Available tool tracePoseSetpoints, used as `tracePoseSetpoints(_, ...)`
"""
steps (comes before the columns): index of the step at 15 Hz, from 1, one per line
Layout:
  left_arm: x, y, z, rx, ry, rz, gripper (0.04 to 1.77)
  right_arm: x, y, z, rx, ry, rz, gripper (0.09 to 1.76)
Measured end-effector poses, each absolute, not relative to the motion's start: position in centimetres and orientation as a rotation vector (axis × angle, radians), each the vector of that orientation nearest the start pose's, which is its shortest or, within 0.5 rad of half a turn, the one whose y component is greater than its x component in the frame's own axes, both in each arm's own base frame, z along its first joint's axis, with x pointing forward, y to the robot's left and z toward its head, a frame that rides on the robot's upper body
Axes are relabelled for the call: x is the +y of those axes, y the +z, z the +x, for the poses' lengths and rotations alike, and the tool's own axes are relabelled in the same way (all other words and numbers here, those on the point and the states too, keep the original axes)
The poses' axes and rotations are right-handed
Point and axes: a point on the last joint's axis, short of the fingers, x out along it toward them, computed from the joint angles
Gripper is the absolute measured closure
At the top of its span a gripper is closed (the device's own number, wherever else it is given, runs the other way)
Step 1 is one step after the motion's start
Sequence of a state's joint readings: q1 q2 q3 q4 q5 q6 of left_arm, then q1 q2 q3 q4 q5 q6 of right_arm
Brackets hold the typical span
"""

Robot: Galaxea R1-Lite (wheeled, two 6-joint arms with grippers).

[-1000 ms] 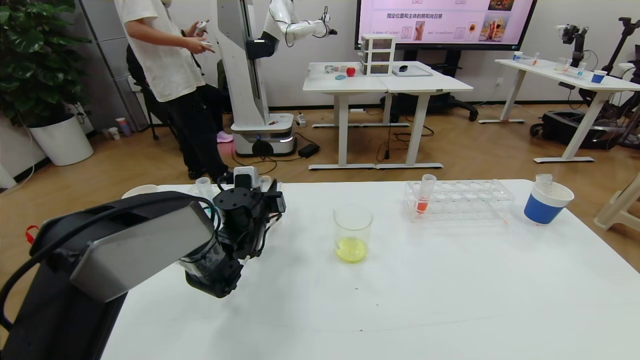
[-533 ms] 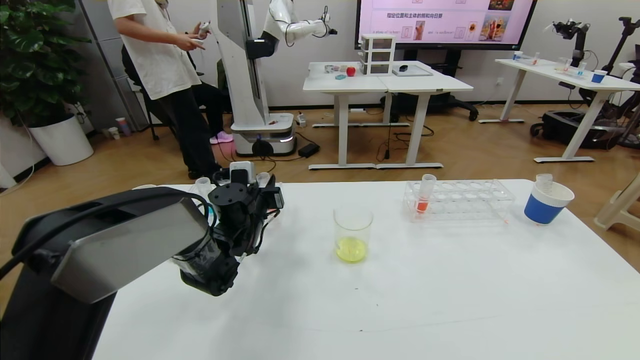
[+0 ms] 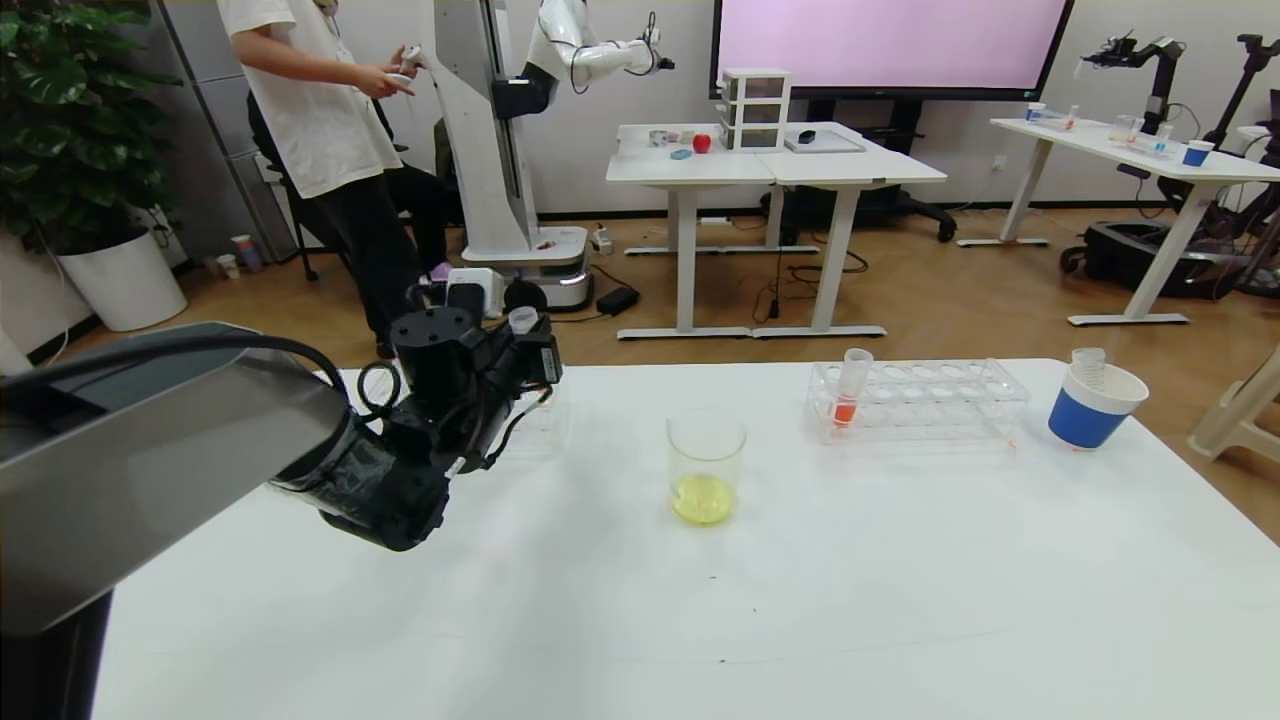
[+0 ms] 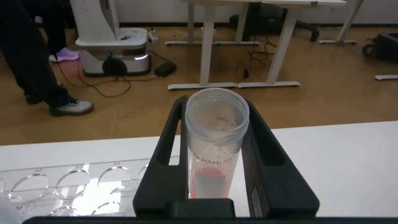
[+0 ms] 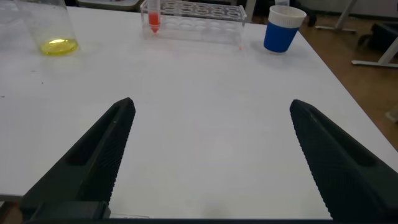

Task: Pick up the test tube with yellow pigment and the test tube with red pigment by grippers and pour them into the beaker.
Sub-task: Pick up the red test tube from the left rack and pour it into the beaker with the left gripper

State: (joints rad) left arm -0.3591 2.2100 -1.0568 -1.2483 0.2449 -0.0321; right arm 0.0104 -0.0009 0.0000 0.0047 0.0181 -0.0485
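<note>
Test tube with red pigment (image 3: 522,322) sits upright in the left gripper (image 3: 515,345), raised above the white table (image 3: 900,580) near its far left edge. Nearer and to the right stands the beaker (image 3: 706,468) with yellow liquid at its bottom, a wide bare stretch of table around it. Farther right, a clear tube rack (image 3: 920,398) holds 1 tube with orange-red liquid (image 3: 850,388), and a blue-and-white paper cup (image 3: 1095,405) stands near the far right corner.

From the left wrist, the test tube with red pigment (image 4: 214,149) is pinched between the 2 black fingers (image 4: 163,163), its open mouth up and pinkish-red liquid low inside; faint print on its wall reads roughly "DKMAMLAB". A second clear rack (image 4: 68,190) lies just below.

From the right wrist, the right gripper (image 5: 211,155) hangs over the near table with its fingers (image 5: 102,149) spread wide, holding nothing. The beaker (image 5: 53,31), rack (image 5: 196,15) and cup (image 5: 283,28) lie well beyond.
</note>
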Motion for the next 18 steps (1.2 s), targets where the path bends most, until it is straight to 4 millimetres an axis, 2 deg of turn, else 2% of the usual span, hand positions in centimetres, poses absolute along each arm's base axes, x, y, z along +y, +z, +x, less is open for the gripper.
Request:
tracePoseSetpoints(5,-15.0,14.9,39.6,-0.124,-0.247,0.043,1.3,0.0,7.5,-2.3,0.003,0.029,-0.048,0.11)
tracePoseSetpoints(9,-17.1,16.7,39.5,-0.151,-0.452,0.081,1.3,0.0,7.5,-2.3,0.003,0.029,-0.048,0.11)
tracePoseSetpoints(12,-18.6,16.9,38.8,-0.226,-0.622,0.207,1.3,0.0,7.5,-2.3,0.003,0.029,-0.048,0.11)
tracePoseSetpoints(18,-19.8,15.9,38.4,-0.422,-0.869,0.515,1.3,0.0,7.5,-2.3,0.003,0.029,-0.048,0.11)
